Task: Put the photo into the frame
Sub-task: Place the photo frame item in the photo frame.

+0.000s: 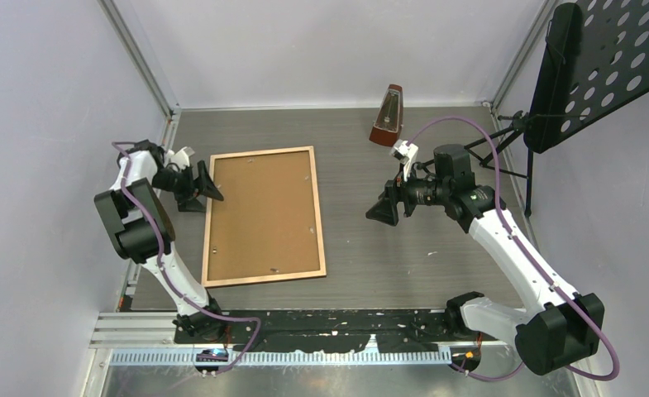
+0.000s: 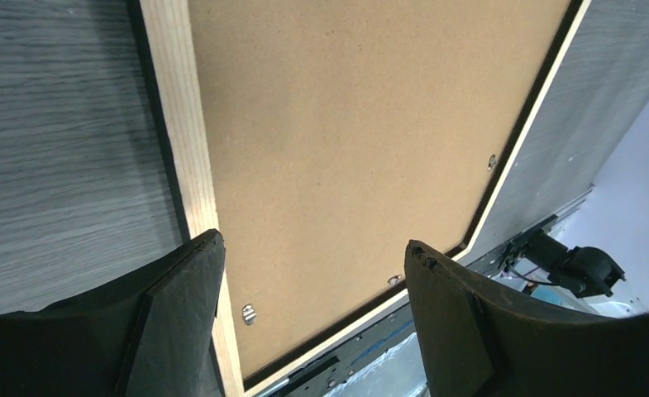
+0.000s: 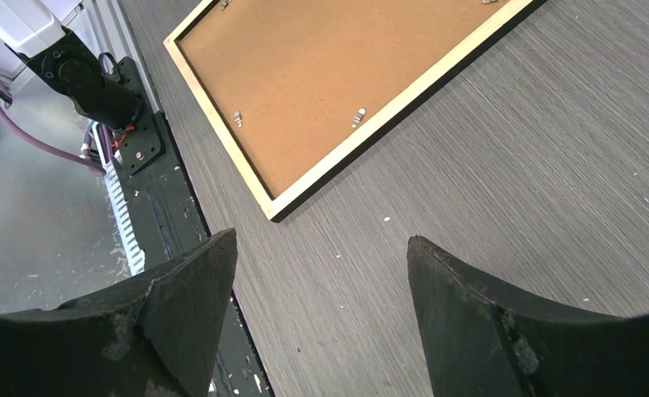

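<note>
The frame [image 1: 318, 215] lies face down left of the table's middle, light wood rear border up. A brown hardboard backing sheet [image 1: 263, 211] fills it, with small metal tabs [image 2: 248, 313] at its edges. The photo is hidden. My left gripper [image 1: 205, 196] is open at the frame's far left edge; in the left wrist view the gripper [image 2: 314, 248] spans the wood border [image 2: 180, 124] and backing sheet [image 2: 345, 124] with nothing between its fingers. My right gripper [image 1: 384, 211] is open and empty over bare table, right of the frame [image 3: 387, 118].
A brown metronome [image 1: 388, 116] stands at the back of the table. A black perforated music stand [image 1: 602, 66] rises at the far right. Grey walls enclose the sides and back. A black strip and metal rail [image 1: 304, 356] run along the near edge.
</note>
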{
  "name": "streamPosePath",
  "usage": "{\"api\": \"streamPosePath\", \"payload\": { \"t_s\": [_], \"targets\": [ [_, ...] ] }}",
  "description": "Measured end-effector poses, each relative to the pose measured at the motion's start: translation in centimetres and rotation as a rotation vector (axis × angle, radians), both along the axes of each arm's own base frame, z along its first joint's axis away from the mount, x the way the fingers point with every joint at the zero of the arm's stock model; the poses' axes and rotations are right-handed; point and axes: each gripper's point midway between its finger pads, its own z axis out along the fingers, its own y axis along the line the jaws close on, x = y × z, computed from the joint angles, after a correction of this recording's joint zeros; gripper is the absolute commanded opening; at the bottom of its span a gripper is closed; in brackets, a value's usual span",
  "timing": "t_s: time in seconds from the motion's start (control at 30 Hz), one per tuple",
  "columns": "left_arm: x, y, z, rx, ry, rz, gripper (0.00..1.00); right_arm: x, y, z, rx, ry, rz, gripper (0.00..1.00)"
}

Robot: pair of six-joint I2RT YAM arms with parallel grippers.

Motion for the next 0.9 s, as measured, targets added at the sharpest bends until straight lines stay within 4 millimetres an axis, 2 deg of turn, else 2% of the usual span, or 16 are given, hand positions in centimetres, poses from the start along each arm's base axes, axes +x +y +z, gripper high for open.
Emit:
{"api": "streamPosePath", "payload": {
  "t_s": [0.13, 0.4, 0.5, 0.63, 0.9],
  "targets": [
    [-0.1, 0.6, 0.3, 0.048, -0.007, 0.002, 0.79, 0.0, 0.0, -0.1, -0.001, 0.002, 0.0, 0.82],
    [-0.1, 2.1, 2.4, 0.196, -0.098, 0.001, 0.76, 0.5, 0.3, -0.6, -0.015, 0.024, 0.001, 0.83],
    [0.1, 2.3, 1.9, 0.223, -0.096, -0.007, 0.75, 1.4, 1.0, -1.3, -0.037, 0.049, 0.011, 0.84],
    [0.2, 2.2, 0.2, 0.272, -0.068, -0.035, 0.76, 2.5, 2.1, -2.8, -0.073, 0.085, 0.03, 0.85],
    [0.3, 2.5, -1.8, 0.343, -0.03, -0.08, 0.75, 5.2, 4.8, -7.6, -0.244, 0.118, -0.005, 0.88]
  ]
}}
